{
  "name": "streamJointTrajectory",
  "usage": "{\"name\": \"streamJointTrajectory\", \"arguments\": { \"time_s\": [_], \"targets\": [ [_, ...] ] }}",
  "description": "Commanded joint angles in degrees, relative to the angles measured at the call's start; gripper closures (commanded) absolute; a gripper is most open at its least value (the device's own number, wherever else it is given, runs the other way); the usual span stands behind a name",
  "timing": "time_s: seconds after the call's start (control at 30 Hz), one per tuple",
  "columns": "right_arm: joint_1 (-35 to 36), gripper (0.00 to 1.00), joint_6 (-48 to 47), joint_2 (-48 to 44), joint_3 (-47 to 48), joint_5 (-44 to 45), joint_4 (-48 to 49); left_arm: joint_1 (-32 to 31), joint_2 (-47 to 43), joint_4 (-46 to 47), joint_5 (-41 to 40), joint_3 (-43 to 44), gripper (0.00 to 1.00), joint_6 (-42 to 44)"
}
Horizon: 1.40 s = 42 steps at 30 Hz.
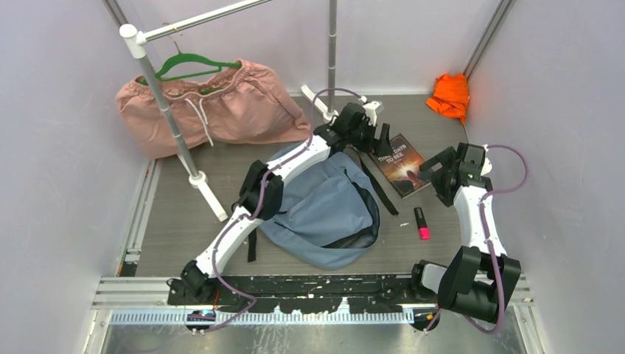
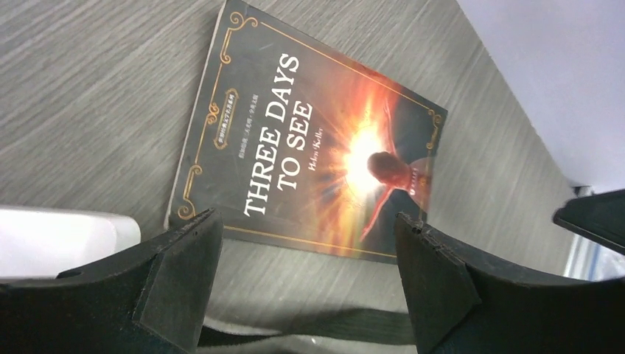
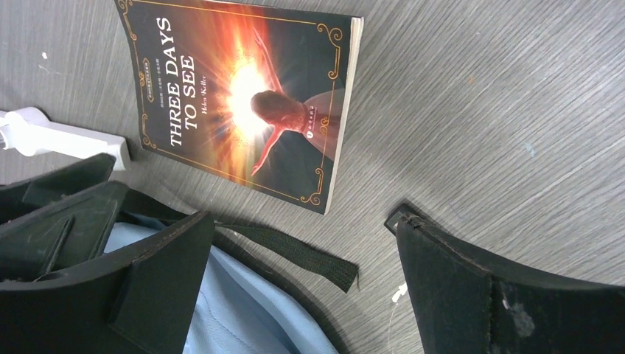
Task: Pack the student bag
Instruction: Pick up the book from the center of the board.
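Observation:
The dusty-blue student bag (image 1: 324, 210) lies flat in the middle of the table, its black strap (image 1: 377, 188) trailing right. A dark book titled "Three Days to See" (image 1: 402, 165) lies flat just right of the bag's top. My left gripper (image 1: 382, 141) hovers open and empty over the book's near-left edge; the book fills the left wrist view (image 2: 309, 140). My right gripper (image 1: 440, 177) is open and empty just right of the book; its view shows the book (image 3: 239, 96), the strap (image 3: 295, 251) and the bag's blue fabric (image 3: 243, 310).
A pink highlighter (image 1: 421, 223) lies right of the bag. A pink garment (image 1: 214, 107) on a green hanger (image 1: 195, 66) hangs from a white rack (image 1: 173, 118) at the back left. An orange cloth (image 1: 449, 94) sits in the back right corner.

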Motion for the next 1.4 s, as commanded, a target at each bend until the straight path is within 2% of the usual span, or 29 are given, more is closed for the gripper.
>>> {"name": "streamJointTrajectory", "arguments": {
  "time_s": [0.0,0.33,0.43,0.63,1.13,1.27,1.37],
  "targets": [
    [-0.28,0.0,0.71,-1.67,-0.75,-0.63,1.11,-0.4,2.51,5.73,-2.25,6.27,0.14,3.79],
    [-0.3,0.0,0.49,1.12,-0.87,-1.07,2.37,-0.75,8.14,10.91,-6.73,8.39,0.12,1.62],
    [-0.39,0.0,0.38,1.13,-1.15,-1.36,2.57,-0.78,9.83,11.04,-6.18,10.06,0.11,0.98],
    [-0.35,0.0,1.45,1.36,-2.58,-2.3,4.4,-0.89,10.34,10.21,-5.49,7.98,0.11,0.5],
    [-1.42,0.0,5.99,1.82,-1.94,-3.69,6.64,-5.34,9.14,6.08,-2.83,4.31,0.11,2.0],
    [-2.19,0.0,6.42,0.34,-3.12,-3.94,7.11,-7.16,6.99,3.25,-6.19,3.53,0.12,7.66],
    [-2.65,0.0,6.53,-0.6,-4.0,-4.37,6.96,-7.19,3.93,4.6,-10.25,0.87,0.11,9.73]
  ]
}}
